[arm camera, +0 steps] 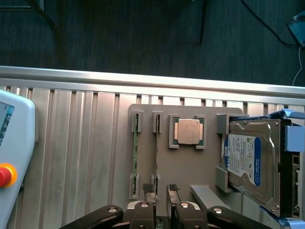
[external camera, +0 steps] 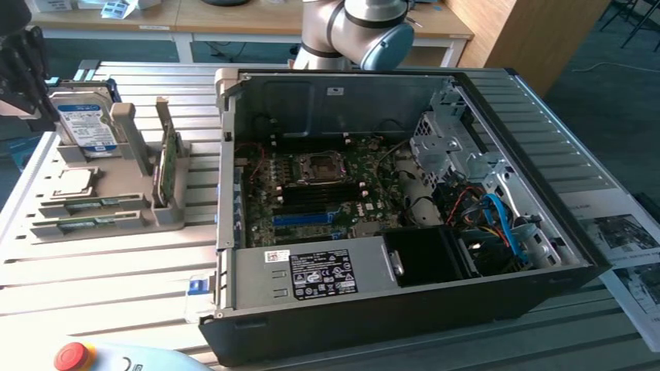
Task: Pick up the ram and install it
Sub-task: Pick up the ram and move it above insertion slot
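Note:
A green expansion card stands on edge in the tall holder on the exterior view's right side of the grey fixture (external camera: 113,232). Two ram sticks (external camera: 95,202) lie in low slots beside it; in the wrist view they are thin green strips (arm camera: 135,157). My gripper (arm camera: 160,191) hangs high over the fixture (arm camera: 190,167), open, with nothing between its dark fingertips (arm camera: 148,189). The open computer case (external camera: 536,232) holds the green motherboard (external camera: 356,209), with dark memory slots (external camera: 309,198) beside the processor socket.
On the fixture a blue-labelled hard drive (external camera: 88,124) (arm camera: 248,162) leans upright and a square processor chip (external camera: 70,182) (arm camera: 187,131) lies flat. A pendant with a red stop button (external camera: 74,355) (arm camera: 4,175) sits at the table's near edge. Papers (external camera: 624,232) lie at the exterior view's right.

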`<state>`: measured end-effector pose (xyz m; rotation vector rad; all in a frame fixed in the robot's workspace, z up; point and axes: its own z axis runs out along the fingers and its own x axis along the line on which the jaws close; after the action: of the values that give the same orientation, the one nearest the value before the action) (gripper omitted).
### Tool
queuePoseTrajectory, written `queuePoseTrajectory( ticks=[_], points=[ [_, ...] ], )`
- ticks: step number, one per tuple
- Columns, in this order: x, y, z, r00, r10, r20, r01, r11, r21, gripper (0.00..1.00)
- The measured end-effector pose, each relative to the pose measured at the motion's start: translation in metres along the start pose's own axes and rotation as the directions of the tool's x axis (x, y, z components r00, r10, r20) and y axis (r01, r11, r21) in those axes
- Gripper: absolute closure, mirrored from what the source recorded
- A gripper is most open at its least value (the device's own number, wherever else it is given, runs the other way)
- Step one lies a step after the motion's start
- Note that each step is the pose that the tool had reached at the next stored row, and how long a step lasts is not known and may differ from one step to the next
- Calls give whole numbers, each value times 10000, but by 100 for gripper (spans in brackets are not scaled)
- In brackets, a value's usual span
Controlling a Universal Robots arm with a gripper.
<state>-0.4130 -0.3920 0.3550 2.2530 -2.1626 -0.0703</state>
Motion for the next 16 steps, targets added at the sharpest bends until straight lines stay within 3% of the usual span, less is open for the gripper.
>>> queuePoseTrajectory(
  ticks=[16],
  points=[
    [4,-10,222,10000,0,0,0,10000,0,76]
  ],
)
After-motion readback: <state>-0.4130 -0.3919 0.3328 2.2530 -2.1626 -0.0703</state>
